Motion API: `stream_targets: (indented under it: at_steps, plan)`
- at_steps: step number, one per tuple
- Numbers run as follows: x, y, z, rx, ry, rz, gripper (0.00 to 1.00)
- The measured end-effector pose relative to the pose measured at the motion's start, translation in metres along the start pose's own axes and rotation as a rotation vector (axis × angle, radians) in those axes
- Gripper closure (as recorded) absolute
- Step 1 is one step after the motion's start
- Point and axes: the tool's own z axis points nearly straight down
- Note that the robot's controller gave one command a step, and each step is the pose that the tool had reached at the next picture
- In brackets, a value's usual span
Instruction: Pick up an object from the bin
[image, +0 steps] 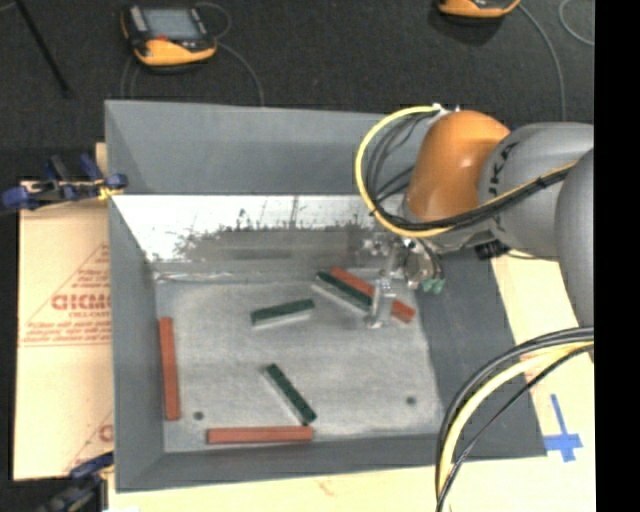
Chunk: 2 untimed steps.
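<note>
The gripper (379, 303) is down in the far right part of the bin (250, 150), just above the floor. Its tip is over a red-brown stick (403, 312) that runs slantwise from far left to near right. The middle of that stick is covered by the gripper, so only its two ends show. A green stick (341, 289) lies along its left side, touching it or very nearly so.

Whether the gripper is open or closed cannot be told, nor whether it touches either stick, because the metal parts blend with the grey floor.

Another green stick (282, 314) lies to the left, well apart. A third green one (290, 393) lies nearer. Two more red-brown sticks sit along the left wall (169, 368) and the near wall (260, 435).

The arm's orange cover (450, 165) and looped yellow cables (378, 150) hide the bin's far right corner.
</note>
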Motion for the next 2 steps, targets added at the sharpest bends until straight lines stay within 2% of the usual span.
stream_targets:
  at_steps: [1,2]
  plan:
    - [-0.0006,-0.0271,0.0323,0.001,0.006,0.129,1.0]
    - [-0.0006,-0.0272,0.0323,0.001,0.006,0.129,1.0]
